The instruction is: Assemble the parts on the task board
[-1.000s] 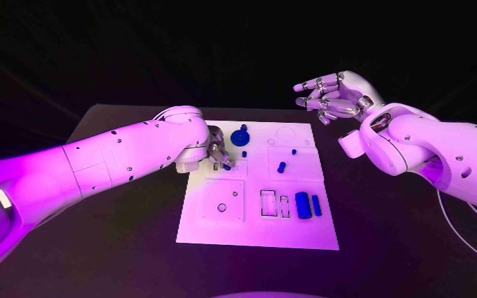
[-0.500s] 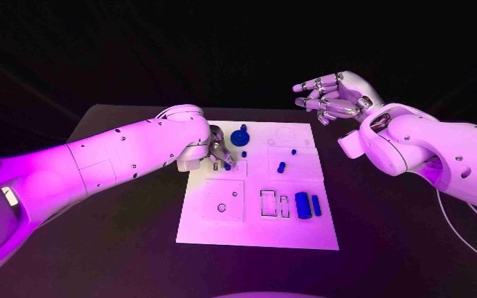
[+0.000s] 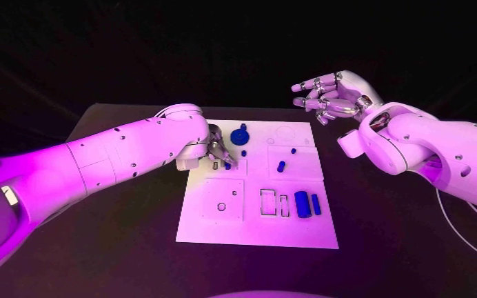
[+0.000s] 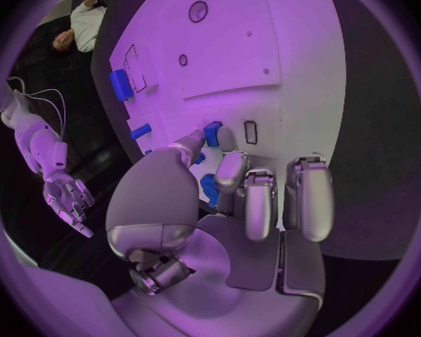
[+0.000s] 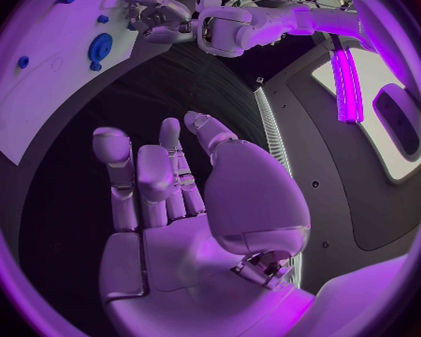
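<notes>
Left hand (image 3: 217,150), lowered onto the upper left part of the task board (image 3: 258,225); in the left wrist view its thumb and one finger (image 4: 228,165) close on a small blue part (image 4: 211,133) that sits at the board's surface, the remaining fingers curled beside it. Just beside this hand, toward the board's far edge, stands a round blue part (image 3: 240,136) with a short stem. Further blue pieces: a small peg (image 3: 293,151) and a short cylinder (image 3: 281,167) in the upper right panel of the board. In the lower right panel, two outlined rectangular recesses (image 3: 268,203) stand beside a thick blue bar (image 3: 302,205) and a thinner blue bar (image 3: 316,205), the bars side by side and upright on the plate's plan. The lower left panel carries a small ring-shaped mark (image 3: 222,207). Right hand (image 3: 331,96), raised above the black table (image 3: 129,229) off the board's far right corner, well apart from every part; fingers spread, palm bare, nothing held. Compared with a second ago, the left hand has stayed at the same height over the same spot, while the right hand keeps its raised pose and the parts lie unchanged.
</notes>
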{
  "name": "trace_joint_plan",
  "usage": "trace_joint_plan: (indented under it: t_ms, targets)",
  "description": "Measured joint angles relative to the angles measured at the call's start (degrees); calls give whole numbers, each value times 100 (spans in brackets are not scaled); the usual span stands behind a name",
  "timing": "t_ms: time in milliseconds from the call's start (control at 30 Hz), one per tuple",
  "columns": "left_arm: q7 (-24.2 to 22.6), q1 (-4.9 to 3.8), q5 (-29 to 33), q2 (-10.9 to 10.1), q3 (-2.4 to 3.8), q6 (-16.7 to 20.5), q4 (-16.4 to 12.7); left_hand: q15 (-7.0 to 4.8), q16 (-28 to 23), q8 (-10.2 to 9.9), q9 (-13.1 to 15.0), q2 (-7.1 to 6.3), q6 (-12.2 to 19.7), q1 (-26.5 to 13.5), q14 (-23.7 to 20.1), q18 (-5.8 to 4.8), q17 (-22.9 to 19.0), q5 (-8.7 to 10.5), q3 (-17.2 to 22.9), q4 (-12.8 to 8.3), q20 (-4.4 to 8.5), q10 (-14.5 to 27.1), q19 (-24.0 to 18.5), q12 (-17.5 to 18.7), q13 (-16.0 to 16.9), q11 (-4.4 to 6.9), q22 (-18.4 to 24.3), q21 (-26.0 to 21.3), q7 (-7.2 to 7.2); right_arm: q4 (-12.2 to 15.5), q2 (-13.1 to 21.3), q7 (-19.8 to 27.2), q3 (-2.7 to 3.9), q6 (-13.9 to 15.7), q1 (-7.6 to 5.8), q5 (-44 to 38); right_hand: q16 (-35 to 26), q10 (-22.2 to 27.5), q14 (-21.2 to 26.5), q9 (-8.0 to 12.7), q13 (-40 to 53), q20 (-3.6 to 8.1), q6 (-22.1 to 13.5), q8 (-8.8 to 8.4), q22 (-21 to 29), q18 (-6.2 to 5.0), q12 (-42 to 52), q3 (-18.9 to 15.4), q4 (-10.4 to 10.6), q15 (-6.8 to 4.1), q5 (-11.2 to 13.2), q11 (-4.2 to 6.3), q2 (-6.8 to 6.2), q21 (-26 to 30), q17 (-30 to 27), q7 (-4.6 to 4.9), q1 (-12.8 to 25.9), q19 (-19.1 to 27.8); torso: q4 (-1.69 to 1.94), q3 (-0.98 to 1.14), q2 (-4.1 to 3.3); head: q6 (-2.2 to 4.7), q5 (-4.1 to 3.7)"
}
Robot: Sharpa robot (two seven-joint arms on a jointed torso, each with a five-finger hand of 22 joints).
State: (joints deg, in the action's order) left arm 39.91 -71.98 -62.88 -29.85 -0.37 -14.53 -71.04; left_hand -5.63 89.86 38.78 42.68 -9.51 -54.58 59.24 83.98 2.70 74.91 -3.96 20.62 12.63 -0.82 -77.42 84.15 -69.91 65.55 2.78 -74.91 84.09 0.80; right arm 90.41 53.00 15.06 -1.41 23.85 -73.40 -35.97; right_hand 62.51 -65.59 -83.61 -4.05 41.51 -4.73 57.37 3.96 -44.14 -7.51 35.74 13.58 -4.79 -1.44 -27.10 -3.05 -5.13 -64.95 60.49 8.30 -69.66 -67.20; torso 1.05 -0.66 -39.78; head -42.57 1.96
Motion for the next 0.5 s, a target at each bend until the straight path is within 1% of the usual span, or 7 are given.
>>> trace_joint_plan:
  t_ms: [100, 167, 233, 300, 367, 500]
  targets:
    - [-4, 1, 0, 3, 0, -1, 10, 0, 0, 0, 0, 2, -1, 2, 0, 0, 0, 0, -189, 53, 0, 0, 0, 0, 7, 0, 0, 0, 0, 0, 0, 4, 0, -19, 0, 6, 0, 0, 0, 0, 0, 0, 0, 0, 1, 0, 13, -16, 16, 0, 62, 0, 16, 18, 6, 0, 16, 0, 0, 0, 1, -1, -3]
    - [-7, 1, 1, 3, 0, -2, 13, 0, 0, 0, 1, 47, -1, 47, 0, 0, 0, 0, -291, 90, 0, 0, 0, 0, 11, 0, 0, 0, -1, 0, 0, 5, 0, -30, 0, 10, -22, 0, 0, 0, 0, 0, 0, 0, 1, 0, 13, -27, 27, 0, 78, 0, 30, 18, 6, 0, 30, 0, 0, 0, 1, -1, -4]
    - [-10, 2, 2, 0, 0, -2, 14, 0, 0, 0, 7, 56, -1, 56, 0, 0, 0, 0, -402, 123, 0, 0, 0, 0, 11, -1, 0, 0, -1, 0, 1, 7, 0, -39, 0, 14, -22, 0, 0, 0, -5, 0, 0, 0, 1, 0, 13, -39, 39, 0, 116, 0, 30, 18, 6, 0, 30, 0, 0, 0, 1, -1, -2]
    - [-13, 2, 3, -6, 0, -1, 13, 0, 0, 0, 15, 92, -10, 92, 0, 0, 0, 0, -489, 147, 0, 1, 0, 0, 11, -1, 0, 0, -10, -1, 2, 8, 0, -44, 0, 17, -22, 0, 0, 0, -5, 0, 0, 0, 8, 0, 13, -39, 39, 0, 116, 0, 12, 18, 6, 0, 47, 0, -1, 0, 1, -1, -1]
    - [-18, 3, 4, -21, 1, 1, 0, 0, 0, 0, 27, 91, -10, 91, 0, 0, -1, 0, -610, 193, 12, 1, -13, 0, 11, -1, 0, 0, -11, -3, 3, 9, 0, -48, 0, 20, -22, -1, 0, 0, -5, 0, 0, 0, 8, 0, 13, -62, 62, 0, 160, 0, 7, 18, 13, 0, 52, 0, -2, 0, 1, -1, -1]
    - [-27, 8, 8, -84, 3, 8, -56, 0, 0, 0, 45, 91, -24, 91, 0, -1, -1, 0, -907, 321, 21, -18, -21, 0, 11, 19, 0, 24, 3, -6, 6, 10, 0, -55, 0, 26, -22, -1, 0, 0, -5, 0, 0, 0, 14, 0, 13, -62, 62, 0, 161, -1, 7, 18, 14, 0, 52, 0, -2, 0, 1, -1, -2]
